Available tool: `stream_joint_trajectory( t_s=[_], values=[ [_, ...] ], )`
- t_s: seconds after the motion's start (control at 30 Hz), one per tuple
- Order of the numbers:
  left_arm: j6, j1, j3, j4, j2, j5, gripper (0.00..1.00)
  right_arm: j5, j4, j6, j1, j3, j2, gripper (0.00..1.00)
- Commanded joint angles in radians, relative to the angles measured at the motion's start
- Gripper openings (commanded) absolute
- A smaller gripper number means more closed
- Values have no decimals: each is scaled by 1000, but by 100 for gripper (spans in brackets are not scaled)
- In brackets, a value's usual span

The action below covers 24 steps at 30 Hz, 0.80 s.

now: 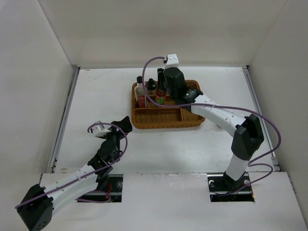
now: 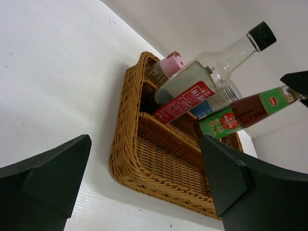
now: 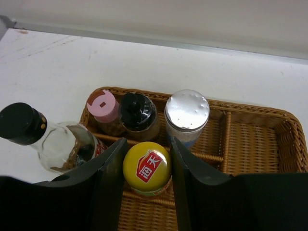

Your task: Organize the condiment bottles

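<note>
**Mia:** What is the right claw (image 3: 148, 144) doing?

**Ben:** It is clamped on the red bottle (image 3: 147, 166). Its two flat black fingers (image 3: 108, 183) press the round yellow cap from 9 and 3 o'clock.

**Mia:** Where is that bottle?

**Ben:** It is held up over the tray (image 3: 288, 122). The tray is brown, woven and bumpy, with little walls inside. Seen from the top, the bottle is over the tray's 11 o'clock part.

**Mia:** What is around it?

**Ben:** In the right wrist view, a black-top jar (image 3: 138, 113) is at 12 o'clock. A jar with a shiny silver lid full of tiny holes (image 3: 186, 111) is at 1 o'clock. A pink-cap jar (image 3: 102, 107) is at 11 o'clock. A tall clear glass bottle (image 3: 57, 144) with a black cap is at 9 o'clock, right beside the left finger.

**Mia:** And the left claw (image 1: 123, 124)?

**Ben:** Its fingers are spread wide. From the top it sits over the white table (image 1: 192, 154), at 8 o'clock from the tray and apart from it.
</note>
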<state>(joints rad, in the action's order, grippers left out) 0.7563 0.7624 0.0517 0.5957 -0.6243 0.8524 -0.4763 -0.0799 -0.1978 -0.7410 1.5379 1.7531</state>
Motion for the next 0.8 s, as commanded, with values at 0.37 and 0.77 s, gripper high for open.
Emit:
stream_joint_trajectory(
  t_s=[0.37, 0.77],
  values=[
    [8, 4, -107, 44, 12, -6, 100, -38, 218, 15, -53, 82, 83, 29],
    [8, -1, -107, 42, 12, -7, 100, -94, 246, 37, -105, -12, 60, 61]
  ],
)
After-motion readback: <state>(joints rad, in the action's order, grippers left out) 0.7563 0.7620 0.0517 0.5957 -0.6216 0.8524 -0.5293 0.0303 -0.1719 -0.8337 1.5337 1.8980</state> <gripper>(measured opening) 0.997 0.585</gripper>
